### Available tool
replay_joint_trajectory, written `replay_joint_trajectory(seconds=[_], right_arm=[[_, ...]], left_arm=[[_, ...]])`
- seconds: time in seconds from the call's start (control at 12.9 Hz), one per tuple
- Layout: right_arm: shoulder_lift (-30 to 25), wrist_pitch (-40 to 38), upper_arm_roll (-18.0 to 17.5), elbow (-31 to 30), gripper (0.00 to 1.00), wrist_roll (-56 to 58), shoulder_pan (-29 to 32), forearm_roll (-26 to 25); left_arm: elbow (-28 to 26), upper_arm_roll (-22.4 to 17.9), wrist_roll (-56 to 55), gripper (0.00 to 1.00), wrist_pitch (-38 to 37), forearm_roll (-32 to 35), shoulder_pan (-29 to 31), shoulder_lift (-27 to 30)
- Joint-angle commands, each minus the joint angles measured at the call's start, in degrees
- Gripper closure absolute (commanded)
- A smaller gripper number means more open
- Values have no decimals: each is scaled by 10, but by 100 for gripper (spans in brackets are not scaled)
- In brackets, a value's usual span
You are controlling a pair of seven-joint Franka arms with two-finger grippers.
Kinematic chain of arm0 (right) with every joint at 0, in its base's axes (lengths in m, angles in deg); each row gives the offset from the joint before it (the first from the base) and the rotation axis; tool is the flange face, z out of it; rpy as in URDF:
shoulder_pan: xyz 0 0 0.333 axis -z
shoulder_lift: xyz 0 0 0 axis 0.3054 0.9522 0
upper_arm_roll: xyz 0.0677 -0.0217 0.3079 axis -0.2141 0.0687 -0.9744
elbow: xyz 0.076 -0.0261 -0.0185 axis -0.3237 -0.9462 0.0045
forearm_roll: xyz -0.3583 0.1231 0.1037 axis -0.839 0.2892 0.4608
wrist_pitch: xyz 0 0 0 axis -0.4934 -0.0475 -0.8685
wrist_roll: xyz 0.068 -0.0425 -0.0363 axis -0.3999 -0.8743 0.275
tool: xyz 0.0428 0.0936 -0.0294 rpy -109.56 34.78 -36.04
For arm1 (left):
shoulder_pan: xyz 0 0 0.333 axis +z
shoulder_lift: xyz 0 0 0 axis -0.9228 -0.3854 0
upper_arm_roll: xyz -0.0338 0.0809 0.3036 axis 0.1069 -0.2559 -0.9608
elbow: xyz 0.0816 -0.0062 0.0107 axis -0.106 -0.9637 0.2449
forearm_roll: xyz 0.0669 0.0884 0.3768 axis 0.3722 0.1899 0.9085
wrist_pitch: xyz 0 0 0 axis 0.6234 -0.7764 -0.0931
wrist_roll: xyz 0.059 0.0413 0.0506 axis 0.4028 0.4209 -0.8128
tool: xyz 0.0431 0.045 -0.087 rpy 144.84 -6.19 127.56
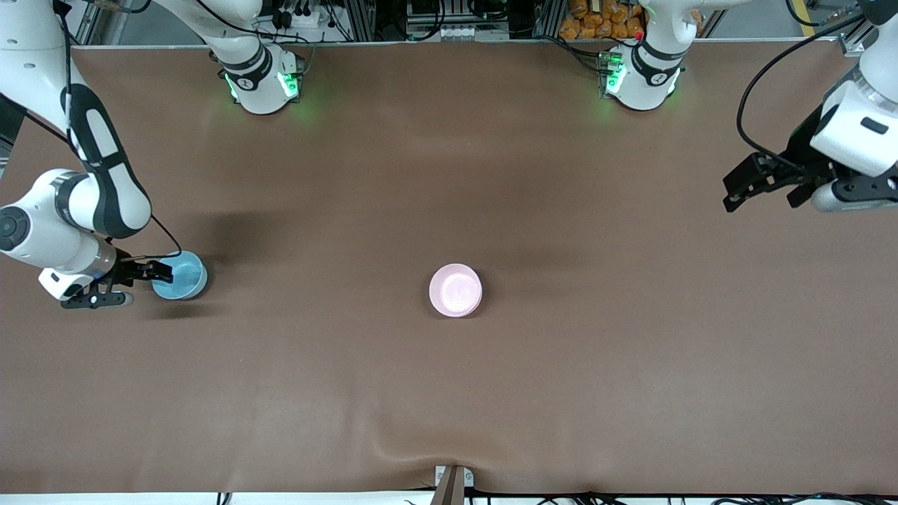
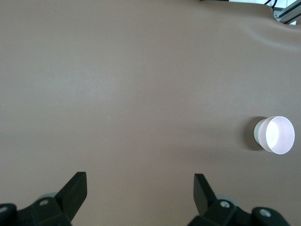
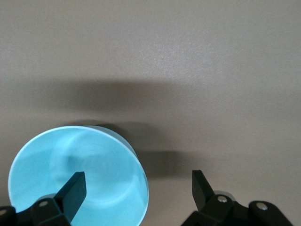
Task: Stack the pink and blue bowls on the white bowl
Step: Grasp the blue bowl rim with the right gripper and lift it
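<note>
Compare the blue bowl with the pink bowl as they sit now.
The blue bowl is sky blue; the pink bowl is pale pink. The blue bowl sits toward the right arm's end of the table with the right gripper straddling its rim, jaws open; the pink bowl stands mid-table, untouched. Both are upright, round and glossy.

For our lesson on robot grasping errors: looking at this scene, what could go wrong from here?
1. The right gripper stands open astride the blue bowl's rim, one finger inside; closing off-centre could tip or slide it.
2. The pink bowl already sits nested in the white bowl; a careless placement could knock that stack.
3. The left gripper waits open.
</note>
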Motion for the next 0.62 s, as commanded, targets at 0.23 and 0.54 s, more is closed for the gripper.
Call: replay_joint_trajectory(seconds=[0.23, 0.54], right_arm=[[8, 22, -12, -11, 100, 22, 26, -7], [8, 22, -12, -12, 100, 22, 26, -6]], left_arm=[[-91, 3, 20, 0, 36, -14, 17, 62], [-40, 0, 22, 0, 17, -10, 17, 34]])
